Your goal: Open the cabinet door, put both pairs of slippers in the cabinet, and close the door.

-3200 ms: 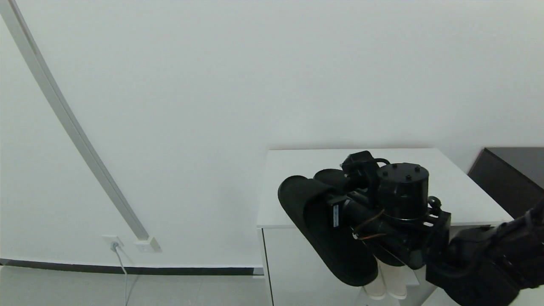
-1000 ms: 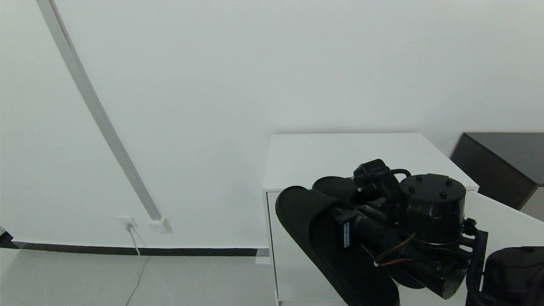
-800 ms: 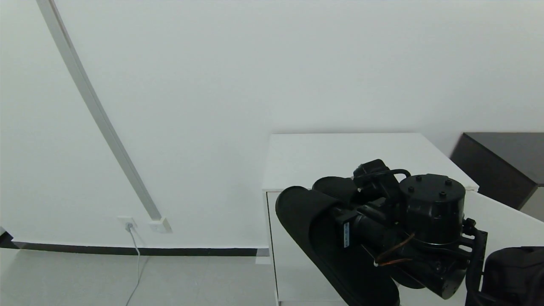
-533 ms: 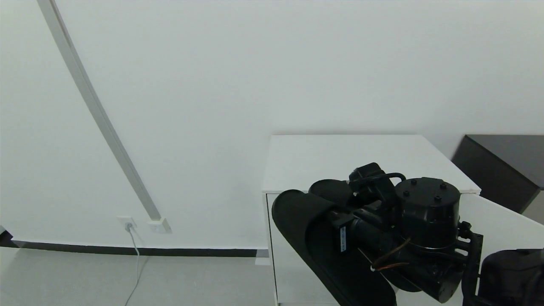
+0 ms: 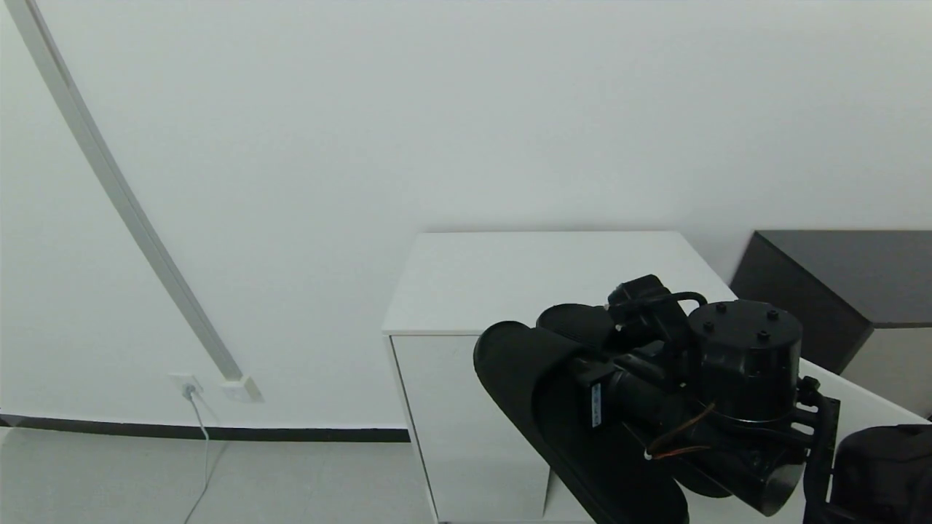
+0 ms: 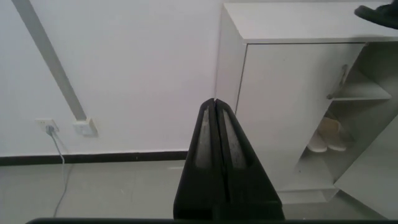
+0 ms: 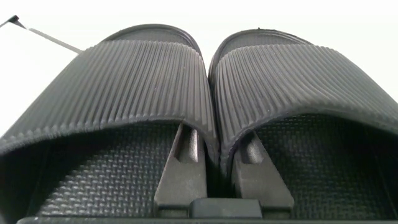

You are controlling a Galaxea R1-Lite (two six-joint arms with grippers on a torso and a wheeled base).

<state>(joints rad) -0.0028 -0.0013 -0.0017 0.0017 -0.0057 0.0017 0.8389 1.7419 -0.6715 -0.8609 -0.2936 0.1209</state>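
Note:
A pair of black slippers (image 5: 553,407) (image 7: 149,87) hangs in front of the white cabinet (image 5: 539,276), side by side and toes forward. My right gripper (image 7: 217,168) is shut on the slippers, with one finger inside each and their inner walls pinched between. The cabinet's right door (image 5: 866,407) stands open. Inside, low down, lies a pair of light slippers (image 6: 328,134) under a shelf (image 6: 364,93). My left gripper (image 6: 214,143) is held low, left of the cabinet (image 6: 286,106), shut with nothing in it.
A dark piece of furniture (image 5: 837,284) stands right of the cabinet. A grey cable duct (image 5: 116,196) runs slantwise down the white wall to a socket (image 5: 186,384) with a cord. Bare floor (image 5: 218,473) lies left of the cabinet.
The whole head picture has shifted left, so the camera has moved. My right gripper keeps the black slippers in about the same place in the picture.

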